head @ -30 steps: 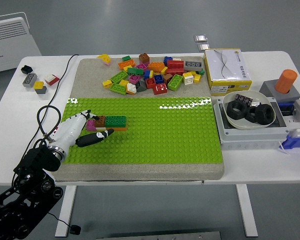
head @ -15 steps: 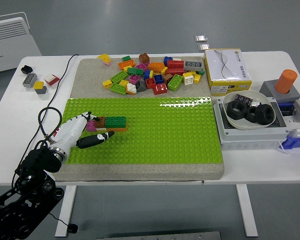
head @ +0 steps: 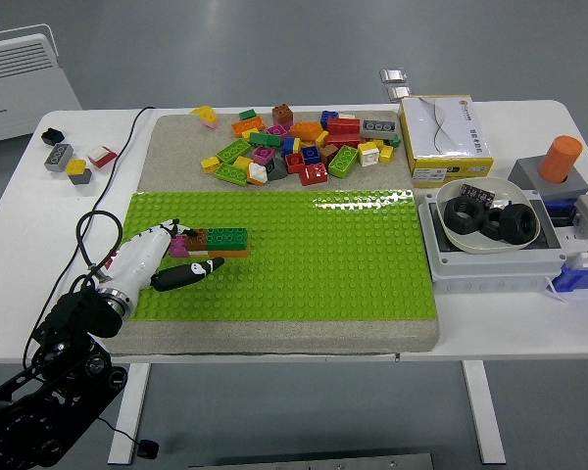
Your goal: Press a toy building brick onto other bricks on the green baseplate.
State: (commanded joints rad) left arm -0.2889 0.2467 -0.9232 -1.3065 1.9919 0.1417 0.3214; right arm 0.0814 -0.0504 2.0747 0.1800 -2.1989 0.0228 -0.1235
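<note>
- Centrally on the white table (head: 274, 338) lies a grey mat (head: 176, 137), and on its near half sits the green baseplate (head: 314, 264), a wide rectangle with its long axis running left to right.
- Near the baseplate's left edge is a short row of joined bricks: a green brick (head: 226, 236) with a brown brick (head: 197, 236) touching its left end and an orange layer (head: 234, 253) showing beneath. The row's long axis runs left to right, parallel to the baseplate's long edges.
- The robot's left hand (head: 167, 257) reaches in from the lower left corner, pointing right and slightly away from the robot. Its white fingers (head: 171, 229) lie close together against the left end of the row, where a small pink piece (head: 179, 247) shows; whether they grip anything cannot be told.
- Its black thumb (head: 185, 273) stretches along the baseplate just in front of the row, apart from the other fingers.
- A loose pile of coloured bricks (head: 299, 147) covers the mat's far edge, well apart from the row.
- At the tabletop's far left corner lie a few separate small blocks (head: 71, 160).
- Along the right edge stand a yellow and white box (head: 446, 137), a grey tray (head: 490, 259) holding a bowl of black nuts (head: 490, 217), and an orange cylinder (head: 561, 159).
</note>
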